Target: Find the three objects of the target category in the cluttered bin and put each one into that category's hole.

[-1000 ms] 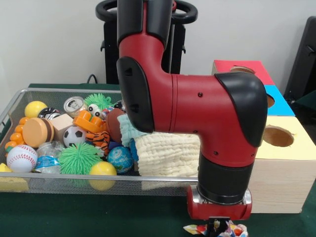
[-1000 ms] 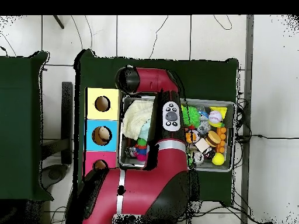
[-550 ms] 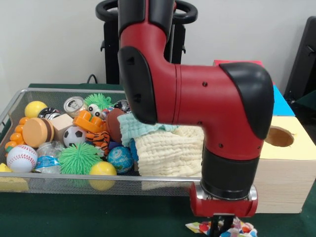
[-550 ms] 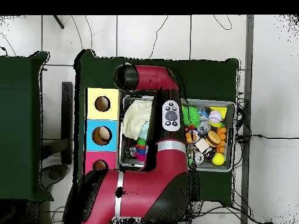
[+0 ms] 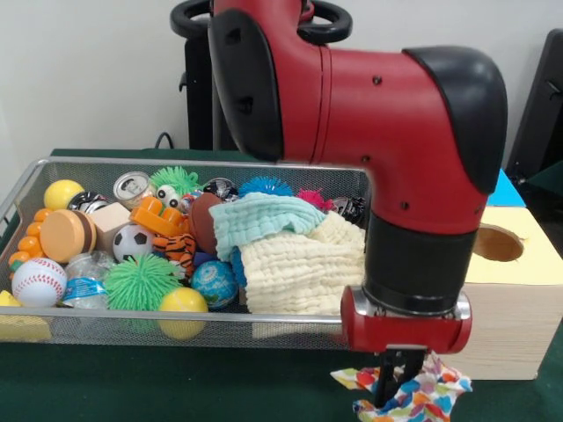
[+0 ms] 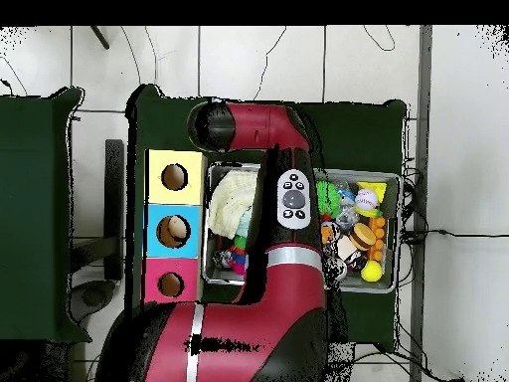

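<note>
My gripper (image 5: 393,380) is pinched on a multicoloured cloth (image 5: 413,396), which hangs just outside the wire bin (image 5: 176,327), beside the wooden box (image 5: 506,308). It looks light, limp and likely to snag, so I judge a bunched fold the best place to hold.

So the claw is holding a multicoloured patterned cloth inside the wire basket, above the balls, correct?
Not quite. The claw does hold the multicoloured patterned cloth, but outside the wire basket, in front of it and low over the green table, beside the wooden box. The front view shows this.
</note>
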Available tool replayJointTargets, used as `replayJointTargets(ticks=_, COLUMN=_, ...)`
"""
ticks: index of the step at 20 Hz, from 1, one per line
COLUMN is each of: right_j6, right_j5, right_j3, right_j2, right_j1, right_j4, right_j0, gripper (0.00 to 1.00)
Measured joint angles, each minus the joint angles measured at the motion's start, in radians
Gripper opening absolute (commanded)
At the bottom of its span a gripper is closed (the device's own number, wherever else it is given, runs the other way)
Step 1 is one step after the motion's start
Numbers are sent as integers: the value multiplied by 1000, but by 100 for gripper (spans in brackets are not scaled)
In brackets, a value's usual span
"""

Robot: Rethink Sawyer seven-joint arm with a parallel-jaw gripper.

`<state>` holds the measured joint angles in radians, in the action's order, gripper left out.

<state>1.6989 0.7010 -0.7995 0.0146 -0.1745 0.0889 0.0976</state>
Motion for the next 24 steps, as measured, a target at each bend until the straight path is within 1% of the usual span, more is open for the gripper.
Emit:
replayJointTargets(ticks=11, right_j6=0, right_j5=24, right_j3=-81, right_j2=-7, right_j1=-96, right_j4=-1, right_j0=0, gripper=0)
replayJointTargets(ticks=15, right_j6=0, right_j5=50, right_j3=-127, right_j2=-7, right_j1=-142, right_j4=-4, right_j0=0, gripper=0)
replayJointTargets(ticks=16, right_j6=0, right_j5=68, right_j3=-146, right_j2=-7, right_j1=-164, right_j4=-6, right_j0=-1, gripper=0)
replayJointTargets(ticks=24, right_j6=0, right_j5=113, right_j3=-191, right_j2=-7, right_j1=-230, right_j4=-11, right_j0=-2, gripper=0)
